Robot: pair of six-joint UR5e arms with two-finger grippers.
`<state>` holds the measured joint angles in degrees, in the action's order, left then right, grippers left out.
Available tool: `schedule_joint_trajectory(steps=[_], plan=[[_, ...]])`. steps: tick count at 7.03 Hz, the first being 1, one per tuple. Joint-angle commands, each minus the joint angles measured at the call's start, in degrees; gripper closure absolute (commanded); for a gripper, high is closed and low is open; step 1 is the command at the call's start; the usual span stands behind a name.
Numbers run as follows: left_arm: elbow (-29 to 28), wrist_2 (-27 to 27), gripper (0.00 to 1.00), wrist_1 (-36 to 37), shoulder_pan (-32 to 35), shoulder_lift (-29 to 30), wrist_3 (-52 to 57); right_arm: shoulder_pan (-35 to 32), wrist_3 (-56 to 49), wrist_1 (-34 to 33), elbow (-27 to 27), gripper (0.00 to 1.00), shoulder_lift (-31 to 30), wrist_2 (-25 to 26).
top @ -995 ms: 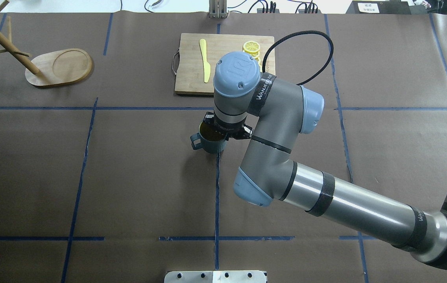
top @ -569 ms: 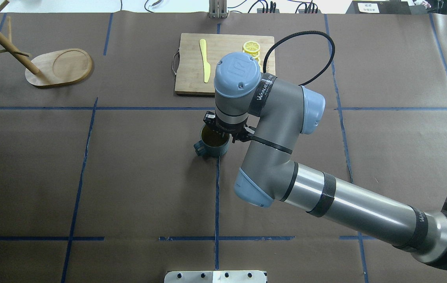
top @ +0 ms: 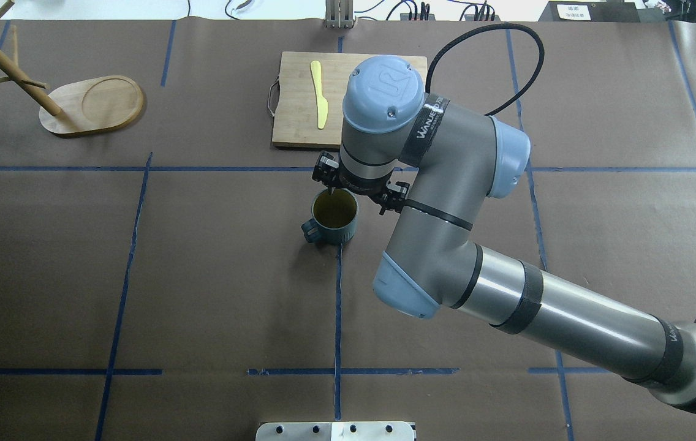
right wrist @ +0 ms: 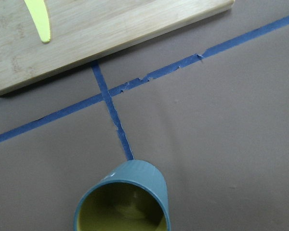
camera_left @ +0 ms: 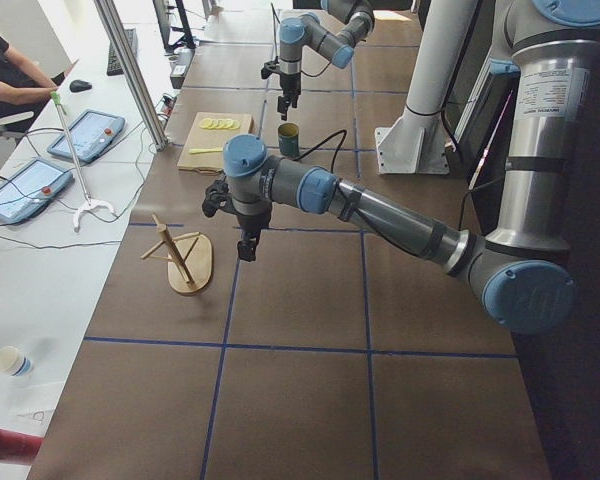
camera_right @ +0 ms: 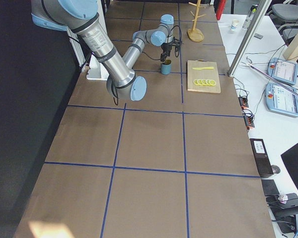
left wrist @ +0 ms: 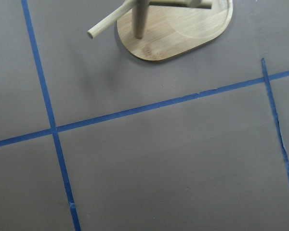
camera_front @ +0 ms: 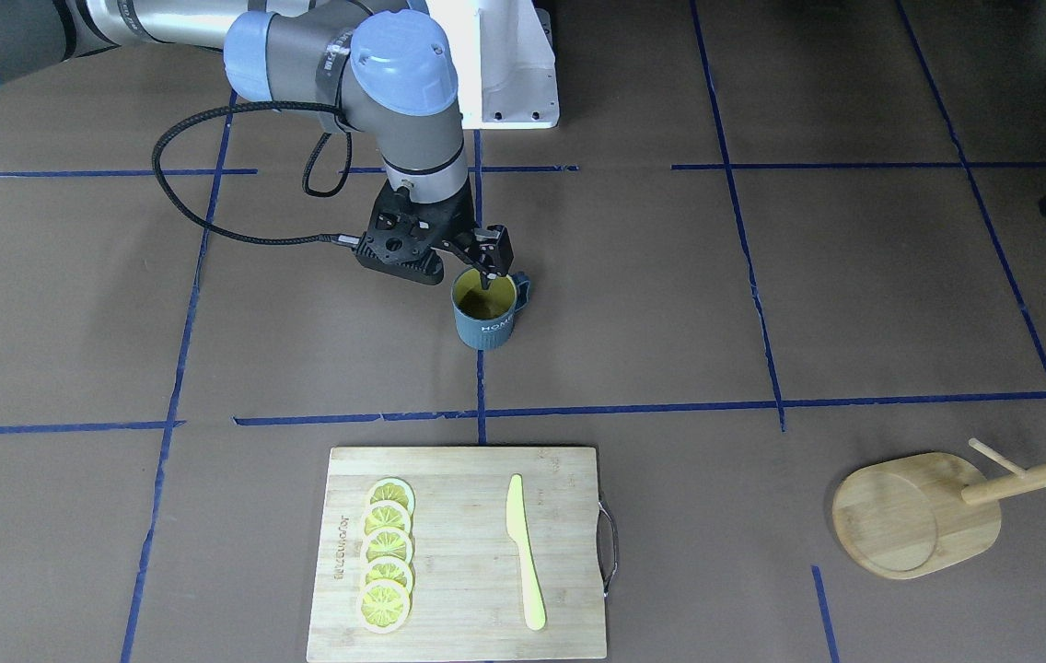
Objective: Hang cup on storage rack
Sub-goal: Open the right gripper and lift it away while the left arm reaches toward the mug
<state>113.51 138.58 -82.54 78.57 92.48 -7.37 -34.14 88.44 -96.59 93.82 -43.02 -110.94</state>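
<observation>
Standing upright, the ribbed blue-grey cup (camera_front: 484,331) shows a yellow-green inside.

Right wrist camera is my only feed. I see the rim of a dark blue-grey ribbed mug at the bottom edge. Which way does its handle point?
Observer: Seen from overhead, the dark blue-grey ribbed mug has its squarish handle toward the robot's left.
Operator: Where is the rack?
Observer: The light wooden mug tree stands on the far side of the table, well to the robot's left of the mug. Nothing hangs on it.
Operator: And the other arm?
Observer: The left gripper hangs above the table beside that tree.
</observation>
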Motion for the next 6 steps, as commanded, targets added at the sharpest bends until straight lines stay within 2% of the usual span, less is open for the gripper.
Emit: schedule_joint_trajectory(steps=[1, 3, 5, 6], plan=[[8.98, -1.37, 0.00, -0.16, -9.70, 0.07, -12.71, -3.55, -1.76, -0.89, 5.04, 0.00, -4.42, -1.46], [10.85, -5.50, 0.00, -0.69, -18.49, 4.96, -14.70, -9.07, -9.12, -0.97, 8.12, 0.00, -8.81, -5.67], [10.06, -13.11, 0.00, -3.06, -29.30, 12.60, -14.87, -14.27, -19.31, -0.88, 10.32, 0.00, -13.91, -7.88], [8.76, -13.68, 0.00, -4.29, -32.74, 15.34, -14.87, -16.47, -23.27, -0.80, 10.50, 0.00, -15.85, -9.63]])
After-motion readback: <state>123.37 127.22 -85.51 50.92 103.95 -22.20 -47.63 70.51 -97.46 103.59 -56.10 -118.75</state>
